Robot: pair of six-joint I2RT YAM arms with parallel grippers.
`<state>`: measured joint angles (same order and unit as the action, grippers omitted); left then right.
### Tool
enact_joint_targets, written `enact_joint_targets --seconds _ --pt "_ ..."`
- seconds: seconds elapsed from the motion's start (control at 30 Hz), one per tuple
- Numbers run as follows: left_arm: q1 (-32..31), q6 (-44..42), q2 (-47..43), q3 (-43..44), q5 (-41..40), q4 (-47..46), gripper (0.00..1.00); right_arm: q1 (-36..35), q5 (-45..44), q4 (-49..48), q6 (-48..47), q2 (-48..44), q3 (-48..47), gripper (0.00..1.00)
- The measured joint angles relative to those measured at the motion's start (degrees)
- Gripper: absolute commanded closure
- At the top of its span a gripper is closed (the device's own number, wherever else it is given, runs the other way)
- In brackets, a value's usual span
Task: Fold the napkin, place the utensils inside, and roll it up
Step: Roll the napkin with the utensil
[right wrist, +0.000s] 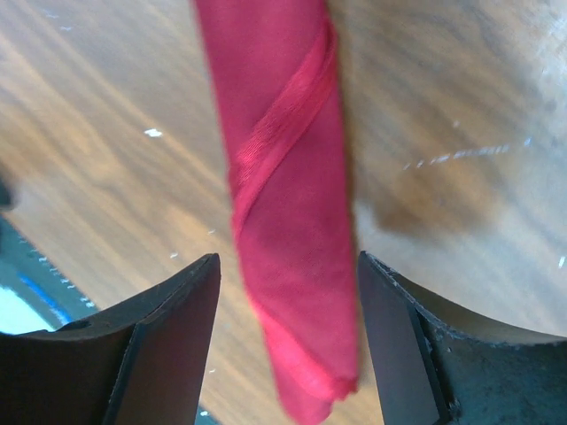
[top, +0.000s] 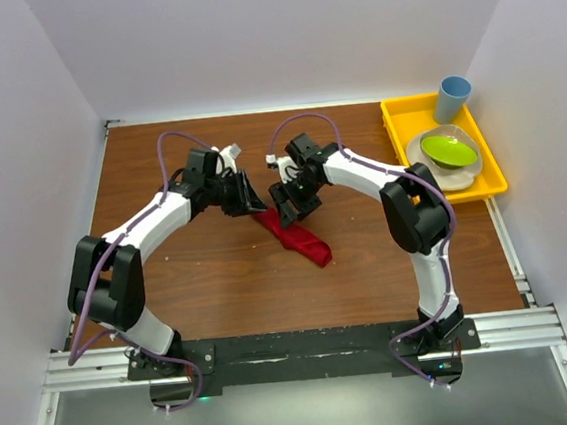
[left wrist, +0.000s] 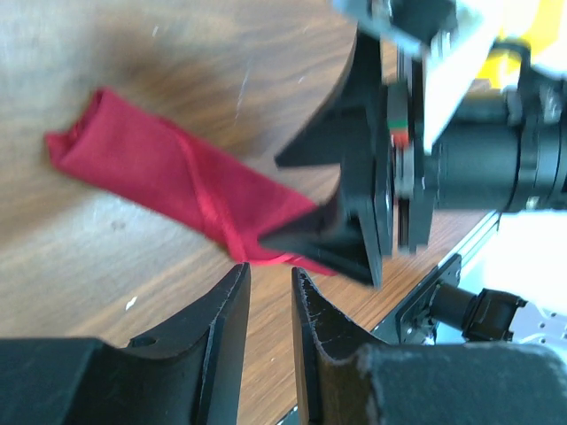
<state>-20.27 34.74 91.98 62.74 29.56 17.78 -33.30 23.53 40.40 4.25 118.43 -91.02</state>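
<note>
The napkin (top: pixel 296 236) is a narrow red roll lying at a slant on the wooden table, its upper end between my two grippers. No utensils show; they are hidden or out of view. My right gripper (right wrist: pixel 288 266) is open and straddles the end of the napkin (right wrist: pixel 288 204), with a gap on each side of the cloth. My left gripper (left wrist: pixel 270 270) hovers just off the same end of the napkin (left wrist: pixel 159 173). Its jaws stand a narrow gap apart, and only bare wood shows between them. In the top view the left gripper (top: pixel 248 204) and the right gripper (top: pixel 288 210) nearly face each other.
A yellow tray (top: pixel 391 122) at the back right holds a blue cup (top: pixel 452 98) and a green bowl (top: pixel 448 148) on a white plate. White walls enclose the table on three sides. A metal rail (top: pixel 307 349) runs along the near edge.
</note>
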Motion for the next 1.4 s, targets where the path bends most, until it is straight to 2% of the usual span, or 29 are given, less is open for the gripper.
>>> enact_joint_targets --seconds 0.23,0.33,0.4,0.47,0.53,0.57,0.7,1.0,1.3,1.4 --pt "0.0 0.35 -0.02 -4.07 0.24 -0.07 0.73 0.9 0.17 1.09 -2.21 2.05 -0.59 0.33" --pt "0.0 1.07 0.24 -4.79 0.72 -0.9 0.62 1.55 0.66 1.18 -2.84 2.05 -0.5 0.33" --pt "0.0 1.7 0.72 -5.11 1.22 -1.75 0.5 1.88 1.05 1.05 -3.41 2.03 -0.24 0.34" --pt "0.0 2.71 1.53 -5.46 1.68 -2.84 0.43 2.23 1.38 0.52 -3.39 1.9 0.83 0.35" --pt "0.09 3.8 2.27 -6.32 1.84 -4.35 0.39 2.43 1.55 0.44 -2.97 1.7 2.12 0.35" --pt "0.17 4.35 2.54 -6.82 1.97 -5.07 0.34 2.6 1.7 0.28 -2.67 1.42 2.54 0.35" --pt "1.27 7.04 3.63 -9.42 2.43 -8.87 0.34 3.04 1.57 -0.31 -0.55 -1.22 5.22 0.36" --pt "5.11 11.3 8.31 -13.35 2.71 -18.43 0.44 4.04 1.6 -1.05 1.16 -7.69 8.0 0.36" --pt "5.16 12.79 11.67 -13.16 3.74 -23.45 0.47 4.74 4.57 -2.6 0.57 -6.58 9.7 0.35" --pt "5.16 12.63 11.85 -12.72 3.63 -23.28 0.51 4.76 6.32 -3.34 0.31 -4.13 9.05 0.34"
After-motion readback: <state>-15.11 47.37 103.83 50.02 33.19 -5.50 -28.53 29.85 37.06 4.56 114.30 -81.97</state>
